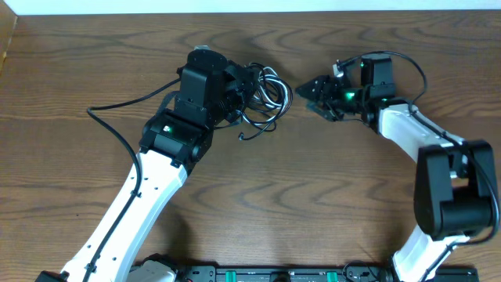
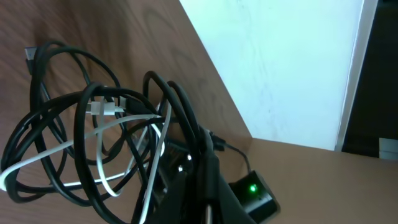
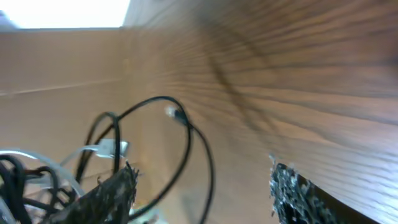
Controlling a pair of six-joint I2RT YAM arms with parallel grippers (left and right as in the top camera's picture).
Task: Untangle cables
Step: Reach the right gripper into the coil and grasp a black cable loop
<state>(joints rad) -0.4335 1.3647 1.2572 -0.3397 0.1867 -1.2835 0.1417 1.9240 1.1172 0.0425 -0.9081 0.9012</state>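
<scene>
Cables, a black cord and a white cord looped in one knot, hang above the far middle of the tabletop. The left hand, pressed together, pinches the bundle's edge. The loops fan rightward toward the right hand, which is spread and holds nothing. One black tail points toward the near edge.

Held above brown wood-grain counter, near twelve o'clock: tangled black cord and white cord, loose black end trailing toward six.
</scene>
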